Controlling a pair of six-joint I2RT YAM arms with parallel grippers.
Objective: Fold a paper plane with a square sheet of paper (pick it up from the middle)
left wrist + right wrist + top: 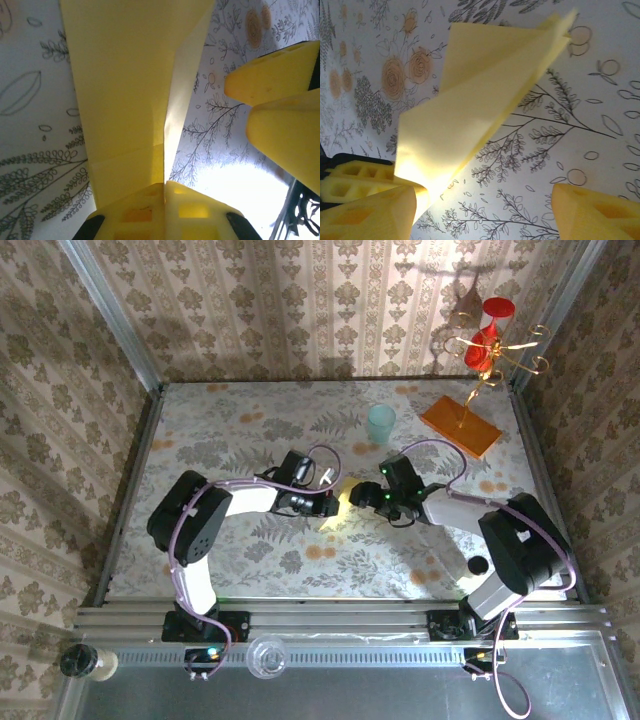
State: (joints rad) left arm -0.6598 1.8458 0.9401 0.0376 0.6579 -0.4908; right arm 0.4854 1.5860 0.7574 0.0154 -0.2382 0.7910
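Observation:
The yellow sheet of paper, folded into a narrow pointed paper plane (338,504), is held just above the flowered table (240,430) at its middle. My left gripper (327,503) is shut on the plane near the middle of its length. In the left wrist view the fingers (200,212) meet on the centre fold of the plane (125,85). My right gripper (363,496) stands open beside the plane. In the right wrist view the plane (485,85) points down and to the left, towards the open right gripper (482,215), whose left finger (370,215) is close to the plane's nose.
A pale teal cup (381,423) stands behind the grippers. An orange slab (460,426) with a gold stand (487,340) carrying red pieces sits at the back right. Patterned walls enclose the table on three sides.

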